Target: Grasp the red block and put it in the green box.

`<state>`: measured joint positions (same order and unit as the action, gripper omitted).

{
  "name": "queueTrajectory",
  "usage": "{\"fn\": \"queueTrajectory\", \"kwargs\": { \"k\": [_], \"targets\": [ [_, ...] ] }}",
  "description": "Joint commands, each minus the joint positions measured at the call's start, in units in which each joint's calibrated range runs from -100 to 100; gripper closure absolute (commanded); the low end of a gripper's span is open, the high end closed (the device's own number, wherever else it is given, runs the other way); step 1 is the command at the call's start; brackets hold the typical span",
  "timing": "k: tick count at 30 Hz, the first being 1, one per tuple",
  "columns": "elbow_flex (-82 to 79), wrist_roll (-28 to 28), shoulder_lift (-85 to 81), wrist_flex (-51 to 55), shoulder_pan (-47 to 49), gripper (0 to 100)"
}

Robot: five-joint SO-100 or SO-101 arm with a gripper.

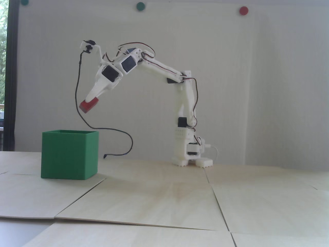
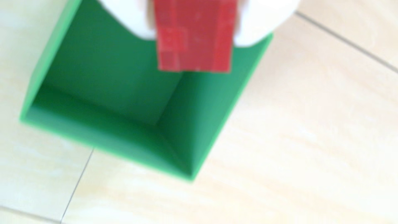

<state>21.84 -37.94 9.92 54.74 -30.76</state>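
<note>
White claw (image 1: 90,100) clamps the red block (image 1: 88,105) (tilted) in the air; the open green box (image 1: 69,154) stands on the table directly below it.

fixed view: standing low, near table (image 1: 164,195) height, facing my whole arm (image 1: 164,69) side-on with the wall behind, from well back.
wrist view: riding on my wrist, looking steeply down past my claw (image 2: 195,36), close and blurred.
shared: both are taking in my claw (image 1: 90,100), the green box (image 1: 69,155) (image 2: 133,120) and the table around it (image 2: 301,150).
</note>
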Motion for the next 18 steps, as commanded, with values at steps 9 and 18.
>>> {"fn": "queueTrajectory", "kwargs": {
  "k": [9, 18],
  "targets": [
    [9.7, -0.6, 2.9, -2.6, -3.2, 89],
    [9.7, -0.6, 2.9, -2.7, -3.2, 82]
  ]
}}
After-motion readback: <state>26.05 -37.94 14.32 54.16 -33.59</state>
